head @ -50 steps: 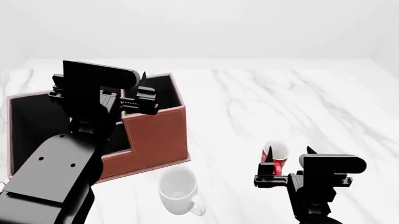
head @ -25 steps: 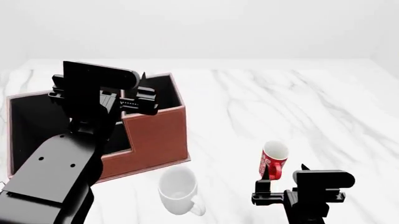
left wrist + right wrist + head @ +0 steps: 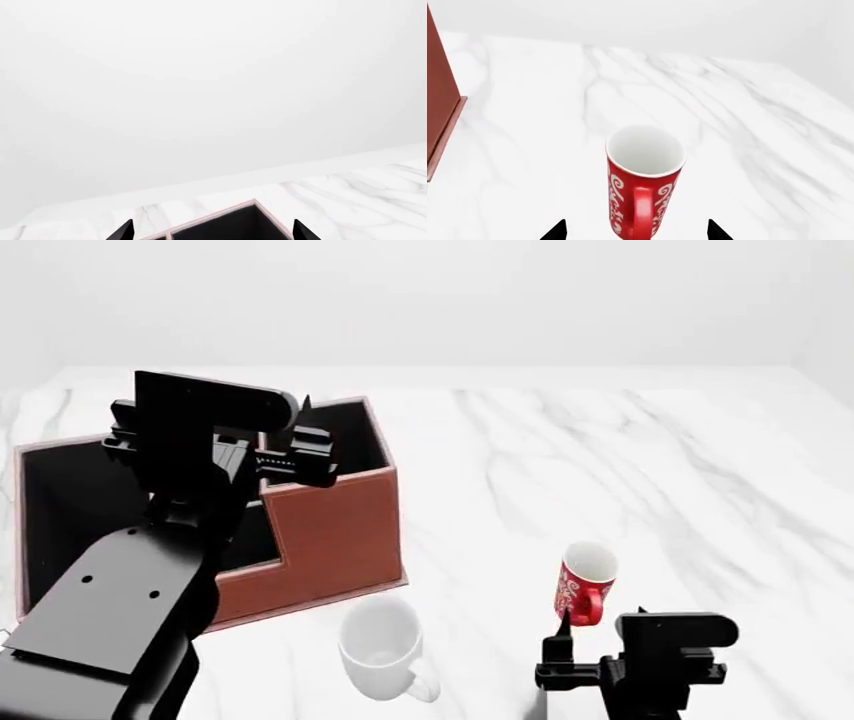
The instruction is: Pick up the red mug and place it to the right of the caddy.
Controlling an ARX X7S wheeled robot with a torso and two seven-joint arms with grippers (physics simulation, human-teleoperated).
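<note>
Red mug [image 3: 586, 585] stands upright on the white marble table [image 3: 641, 460], lower right of centre in the head view, well apart from the caddy [image 3: 334, 530] at left. In the right wrist view the red mug [image 3: 645, 184] faces the camera handle-first, white inside, apparently empty.

Handling, by judgement: rigid, ceramic-looking, likely light; glazed wall probably slick; tall and narrow, so a sideways nudge could tip it. Best hold looks to be across the body below the rim, fingers either side of the handle.

Right gripper [image 3: 635, 231] open, fingertips spread wider than the mug, just short of it; nothing held. In the head view it sits at the bottom edge, right gripper [image 3: 587, 655], below the mug.

Left gripper [image 3: 304, 452] hangs above the caddy's rear compartment; its tips [image 3: 121, 232] show apart, empty.

Plain white mug [image 3: 382, 648] stands at lower centre, near the caddy's front. Bare marble right of the caddy wall; nothing blocks that path.
</note>
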